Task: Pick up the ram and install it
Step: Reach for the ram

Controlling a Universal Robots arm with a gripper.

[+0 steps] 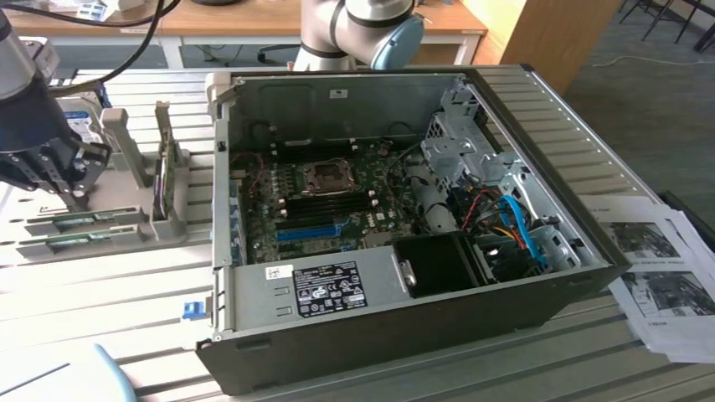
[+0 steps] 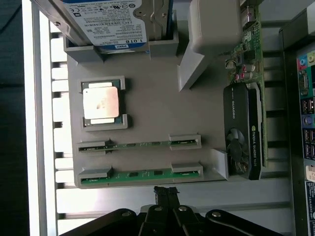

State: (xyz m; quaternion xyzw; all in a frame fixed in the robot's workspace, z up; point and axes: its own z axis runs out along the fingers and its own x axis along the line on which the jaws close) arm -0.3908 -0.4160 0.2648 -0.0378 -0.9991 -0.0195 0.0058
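Observation:
Two ram sticks stand on their long edges in a grey holder on the table. They are thin green boards with dark chips: one ram nearer my fingers, the other ram beside it. My gripper hangs just above the holder at the exterior view's left. It is shut with nothing in it, its tips close to the edge of the nearer stick. The open computer case sits in the middle, its motherboard showing black slot strips.
The grey holder also carries a CPU, a hard drive standing on edge and a graphics card. A bright-blue slot lies on the motherboard. Printed papers lie at the exterior view's right.

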